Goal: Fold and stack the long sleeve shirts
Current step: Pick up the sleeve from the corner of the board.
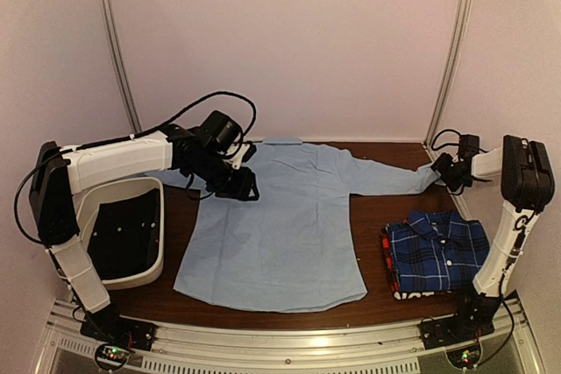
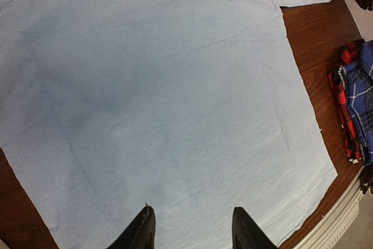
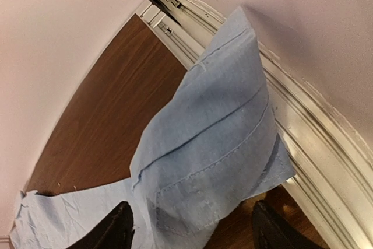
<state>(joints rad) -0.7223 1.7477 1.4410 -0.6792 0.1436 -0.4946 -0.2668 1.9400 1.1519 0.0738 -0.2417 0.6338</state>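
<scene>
Bin [image 1: 131,279] on the far left, white plastic with a black lining, sitting on the dark brown wooden table [image 1: 377,216]. Just right of it the left gripper [image 1: 241,186] is over the left-hand shoulder area of the plain light blue cloth shirt [image 1: 280,234]. Its fingers [image 2: 141,231] are roughly halfway apart with nothing pinched, just flat fabric showing in the gap. The shirt's spread flat mid-table, collar toward the far wall, its long sleeve [image 1: 386,179] stretched out to the right. The right gripper [image 1: 443,172] is at the sleeve's cuff [image 3: 215,144], jaws wide, the cuff lying loose between them, not clamped, and leaning up against the metal wall rail [image 3: 315,144]. Near right of the table, a folded blue-and-navy plaid shirt [image 1: 438,251] sits stacked on a red-and-black one [image 2: 348,126].
</scene>
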